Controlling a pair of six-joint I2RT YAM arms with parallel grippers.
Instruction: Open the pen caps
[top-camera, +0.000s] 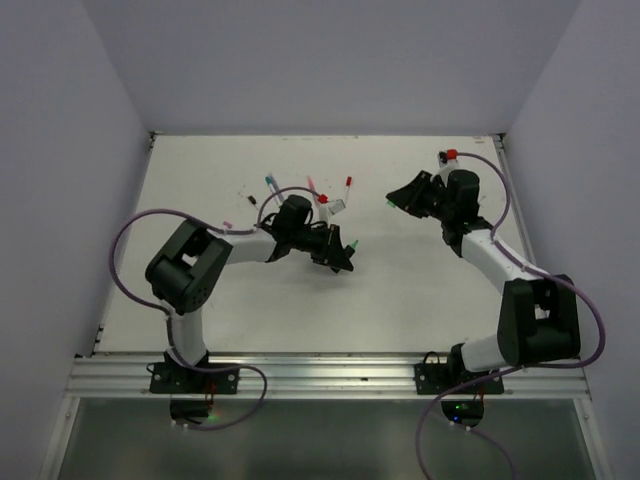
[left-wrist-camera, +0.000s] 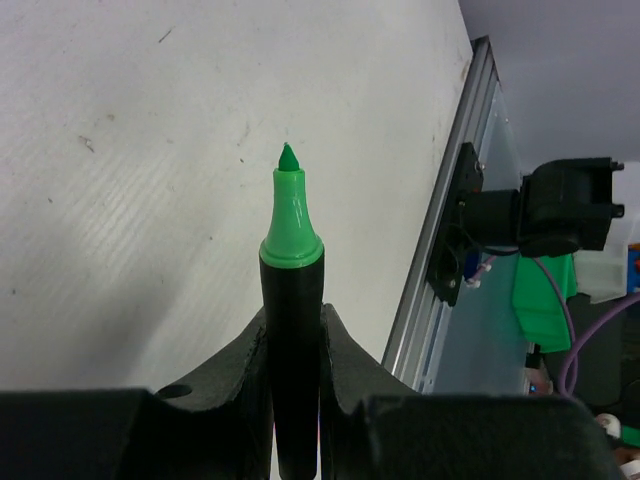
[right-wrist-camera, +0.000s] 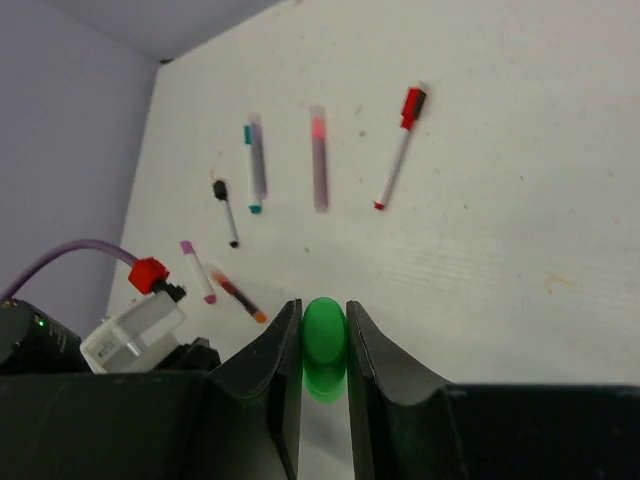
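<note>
1. Two arms reach over the white desk (top-camera: 420, 290), and their fingers are well apart from each other.
2. Left fingers (left-wrist-camera: 262, 345): nearly closed, clamping the black barrel of the highlighter (left-wrist-camera: 292, 225). The highlighter projects straight out past the fingertips. Its green nib section is bare, with no cap on it, and hangs above the desk.
3. Right fingers (right-wrist-camera: 288, 328): nearly closed, pinching the green cap (right-wrist-camera: 324, 345). The cap sits between the two fingertips, rounded end outward, separate from the highlighter.
4. Several thin pens (right-wrist-camera: 319, 158) lie loose on the desk beyond the right fingertips, ahead and to their left in the right wrist view. None touches the fingers.
5. The pen with a red end (right-wrist-camera: 397, 150) lies farthest right of that group, ahead of the right fingertips. The teal pen (right-wrist-camera: 255, 165) and a short black pen (right-wrist-camera: 226, 212) lie to the left.
</note>
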